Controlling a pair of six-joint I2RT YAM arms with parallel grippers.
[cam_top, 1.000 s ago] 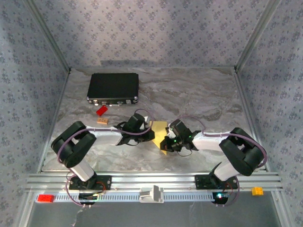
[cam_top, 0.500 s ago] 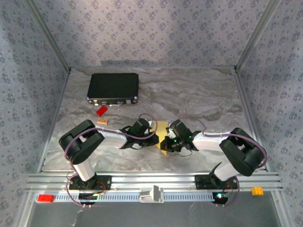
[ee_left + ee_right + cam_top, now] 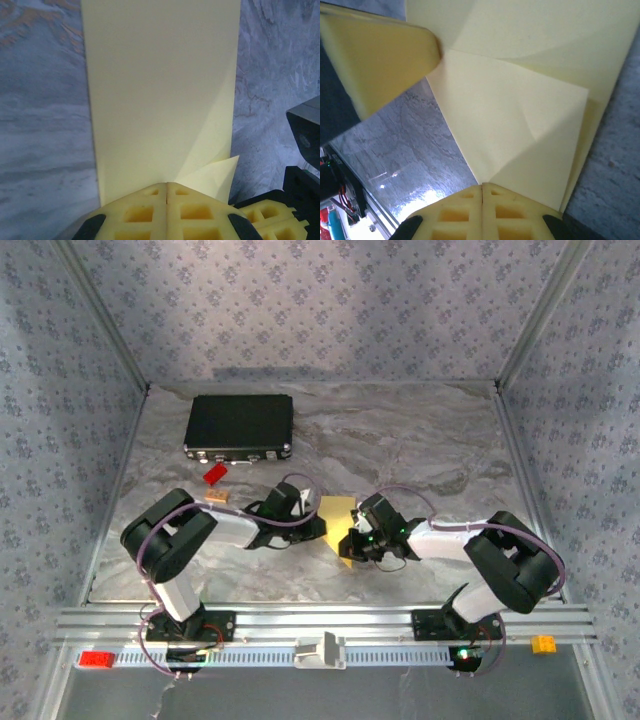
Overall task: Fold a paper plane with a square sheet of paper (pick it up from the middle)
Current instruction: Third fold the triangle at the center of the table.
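The paper (image 3: 336, 512) is lying mid-table, towards the near edge. The left gripper (image 3: 166, 196) and right gripper (image 3: 483, 195), both closed, are pressing on it. Being thin, limp and probably slippery, it is best pinched at a folded edge.

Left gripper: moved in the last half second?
Yes. In the top view the left gripper has pulled back leftward, closer to the tan block, which stayed put, baring more of the yellow paper.

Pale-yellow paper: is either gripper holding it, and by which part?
Neither, it seems: the shut left gripper presses the paper at an edge, the shut right gripper its folded flap.
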